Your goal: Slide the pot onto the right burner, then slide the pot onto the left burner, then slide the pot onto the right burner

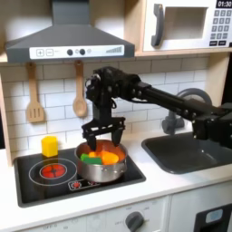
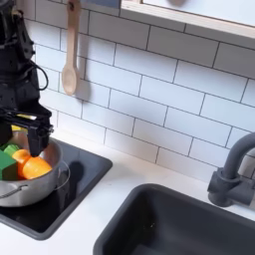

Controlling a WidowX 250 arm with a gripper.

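The shiny silver round metal toy pot (image 1: 101,163), filled with orange and green food, sits on the thin-ringed right burner (image 1: 122,169). It looks light, stiff and slippery; its rim offers purchase. The black gripper (image 1: 105,136) hangs over the food in the pot, jaws parted.

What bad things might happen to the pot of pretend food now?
1. The gripper sits over the pot; if the hold is weak, sliding might leave the pot behind.
2. The toy food is piled high, so a jerky slide may spill pieces.
3. In the second exterior view the pot lies near the stove edge; pushed too far, it may slip onto the counter toward the sink.
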